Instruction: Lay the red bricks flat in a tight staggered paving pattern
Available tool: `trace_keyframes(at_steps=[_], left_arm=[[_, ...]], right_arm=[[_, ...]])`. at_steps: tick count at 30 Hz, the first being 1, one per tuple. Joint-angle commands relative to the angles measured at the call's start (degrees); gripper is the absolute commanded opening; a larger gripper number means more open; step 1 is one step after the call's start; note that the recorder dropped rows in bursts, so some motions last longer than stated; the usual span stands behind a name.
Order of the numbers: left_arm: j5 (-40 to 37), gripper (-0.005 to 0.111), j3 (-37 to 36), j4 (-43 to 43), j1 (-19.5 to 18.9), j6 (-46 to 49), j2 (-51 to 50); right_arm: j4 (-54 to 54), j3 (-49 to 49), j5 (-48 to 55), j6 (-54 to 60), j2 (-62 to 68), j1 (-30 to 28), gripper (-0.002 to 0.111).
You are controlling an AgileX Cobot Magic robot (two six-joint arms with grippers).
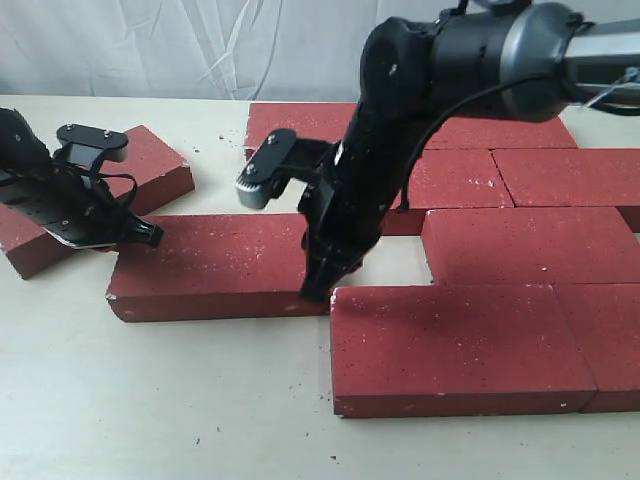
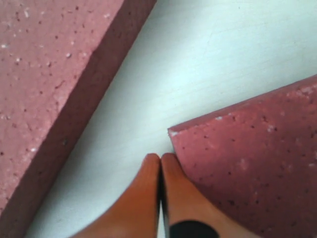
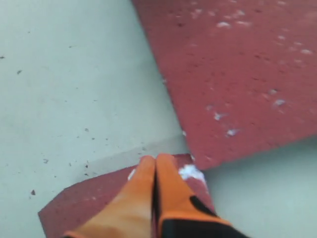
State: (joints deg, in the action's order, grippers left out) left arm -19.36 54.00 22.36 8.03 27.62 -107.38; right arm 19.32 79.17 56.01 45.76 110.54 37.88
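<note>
Pale tabletop (image 1: 150, 400) under a white curtain (image 1: 150, 50) carries the red bricks (image 1: 520, 245), most of them already lying flat in offset rows to the right of and beyond the right gripper (image 1: 318, 285). That gripper points steeply down with its orange fingers (image 3: 168, 183) pressed together and nothing between them. Its wrist view puts the tips above the corner of the front laid brick, beside the end corner of the loose brick (image 1: 220, 265), which stretches away from it toward the left arm. I judge the clenched fingers serve as a blunt pusher rather than a clamp, since a paver this wide would hardly fit between them and sliding keeps it flat. That corner meets or almost meets the nearest laid brick, but the loose brick is not yet tight in the pattern. The left gripper (image 1: 145, 235) is likewise closed on nothing, its tips low at the opposite end corner of the loose brick; whether they touch it I cannot tell. From there it could shove or steady that end. Behind the left gripper an angled brick (image 1: 150, 165) lies skewed and apart from the rows. The next move probably calls for lining the loose brick up squarely, without riding up over a neighbour's edge.
</note>
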Motion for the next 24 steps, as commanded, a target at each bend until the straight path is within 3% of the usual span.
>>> trace_keyframes(at_steps=[1, 12, 17, 24], left_arm=[[-1.28, 0.0, 0.15, 1.02, 0.17, 0.59, 0.59], [-1.28, 0.0, 0.15, 1.14, 0.17, 1.34, 0.59], [-1.17, 0.0, 0.15, 1.14, 0.17, 1.47, 0.59], [-0.48, 0.0, 0.15, 1.01, 0.17, 1.58, 0.59]], right_arm=[[-1.25, -0.07, -0.53, 3.13, 3.49, 2.33, -0.001], [-7.51, -0.07, -8.43, 2.95, 7.18, 4.41, -0.001], [-14.04, -0.07, -10.84, -3.86, 7.32, 4.41, -0.001], [-13.87, 1.5, -5.26, -6.83, 6.85, 5.45, -0.001]])
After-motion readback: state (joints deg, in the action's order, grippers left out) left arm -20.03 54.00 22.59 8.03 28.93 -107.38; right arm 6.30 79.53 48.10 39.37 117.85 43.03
